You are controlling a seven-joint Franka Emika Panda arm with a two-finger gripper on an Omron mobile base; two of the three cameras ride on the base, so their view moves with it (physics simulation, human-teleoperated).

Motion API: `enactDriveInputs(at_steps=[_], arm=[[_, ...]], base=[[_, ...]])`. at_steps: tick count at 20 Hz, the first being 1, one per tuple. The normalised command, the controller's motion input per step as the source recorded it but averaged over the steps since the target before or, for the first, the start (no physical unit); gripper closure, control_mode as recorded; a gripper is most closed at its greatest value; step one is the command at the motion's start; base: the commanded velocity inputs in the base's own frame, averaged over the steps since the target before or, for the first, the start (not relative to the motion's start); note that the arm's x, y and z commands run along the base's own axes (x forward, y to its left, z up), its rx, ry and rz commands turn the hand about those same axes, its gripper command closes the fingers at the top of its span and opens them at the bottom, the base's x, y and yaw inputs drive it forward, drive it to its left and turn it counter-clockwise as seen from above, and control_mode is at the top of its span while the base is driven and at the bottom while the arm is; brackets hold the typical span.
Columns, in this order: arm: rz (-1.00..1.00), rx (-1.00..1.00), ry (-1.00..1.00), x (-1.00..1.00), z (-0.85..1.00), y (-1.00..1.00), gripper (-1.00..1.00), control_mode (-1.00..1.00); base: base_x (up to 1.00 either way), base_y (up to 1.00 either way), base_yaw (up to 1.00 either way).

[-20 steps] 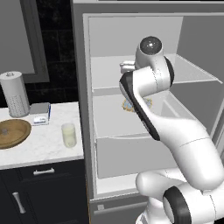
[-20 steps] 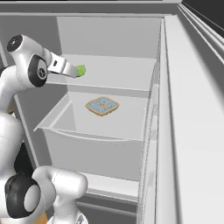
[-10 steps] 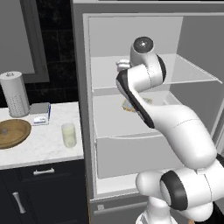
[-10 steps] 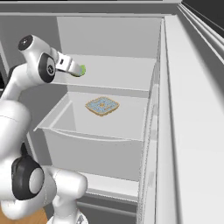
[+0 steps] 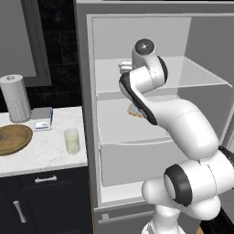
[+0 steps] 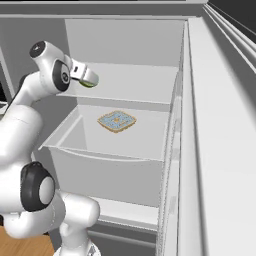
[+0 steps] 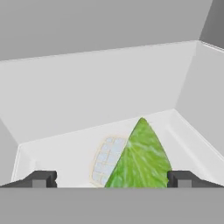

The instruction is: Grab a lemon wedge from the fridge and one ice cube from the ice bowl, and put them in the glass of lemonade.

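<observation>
The fridge (image 5: 87,119) stands open, and my arm reaches onto its upper shelf. In the hand view the lemon wedge (image 7: 141,156) lies yellow-green between my two dark fingertips, with my gripper (image 7: 111,178) open on either side of it. From the right base view my gripper (image 6: 84,76) hangs over the wedge (image 6: 90,84), which peeks out under it. On the counter to the left stand the glass of lemonade (image 5: 71,140) and the brown ice bowl (image 5: 13,139). I cannot make out the ice cube in the bowl.
A flat tan-and-blue tray of food (image 6: 116,121) lies on the shelf below the wedge. The fridge door (image 6: 215,130) stands open at the right. A paper towel roll (image 5: 14,98) and a small box (image 5: 42,119) sit at the back of the counter.
My hand has pushed a little deeper onto the upper shelf, so its fingers now straddle the wedge. The arm's elbow has risen. The jaws stayed open.
</observation>
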Motion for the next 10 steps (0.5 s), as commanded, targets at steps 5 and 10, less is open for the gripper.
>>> enactDriveInputs(at_steps=[5,10], arm=[[0.00,0.00,0.05,0.17,-0.07,0.00,-1.00,-1.00],[-0.05,0.00,0.12,0.00,-0.18,-0.01,-1.00,-1.00]], base=[[0.00,0.00,0.00],[0.00,0.00,0.00]])
